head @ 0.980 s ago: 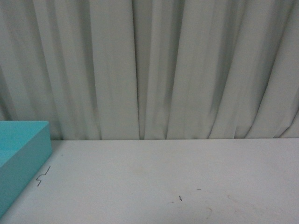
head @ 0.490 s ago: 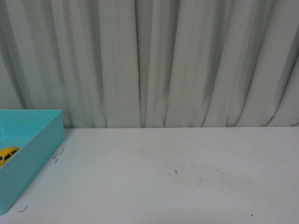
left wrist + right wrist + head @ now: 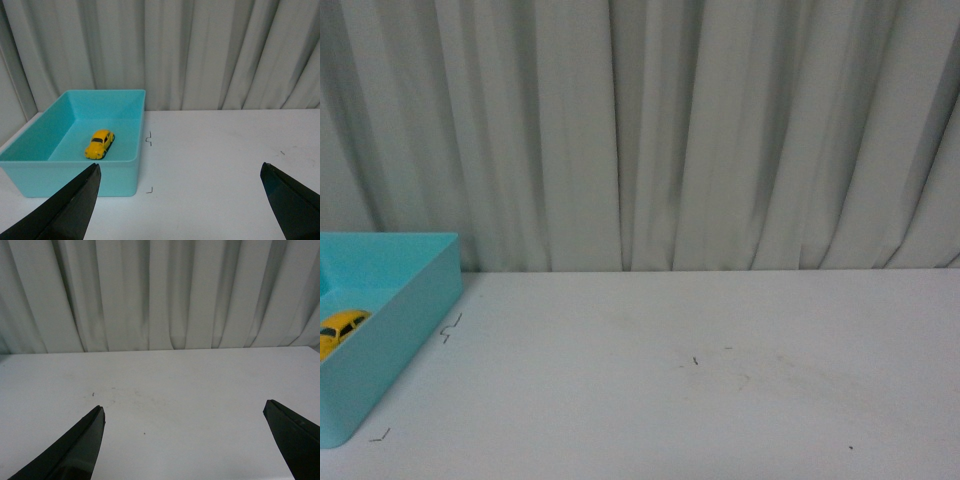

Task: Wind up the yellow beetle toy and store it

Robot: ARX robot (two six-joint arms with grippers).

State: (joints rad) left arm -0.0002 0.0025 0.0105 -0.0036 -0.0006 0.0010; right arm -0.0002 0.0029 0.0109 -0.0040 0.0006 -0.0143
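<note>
1. The left gripper (image 3: pixel 180 200), with black tapered fingers (image 3: pixel 75 205), stands wide apart and holds nothing.
2. The right gripper (image 3: pixel 185 440) is also spread wide and empty above the white table (image 3: pixel 175 390).
3. The small glossy yellow beetle toy (image 3: pixel 99 143) sits on the floor inside the turquoise plastic box (image 3: pixel 120 175).
4. No readable writing is seen, only small dark marks (image 3: pixel 148 139) beside the box.
5. Behind hangs a pale pleated curtain (image 3: pixel 670 130).

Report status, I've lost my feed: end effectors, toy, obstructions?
Both end effectors open, empty. Yellow beetle toy sits inside the teal bin. Nothing in the way.
</note>
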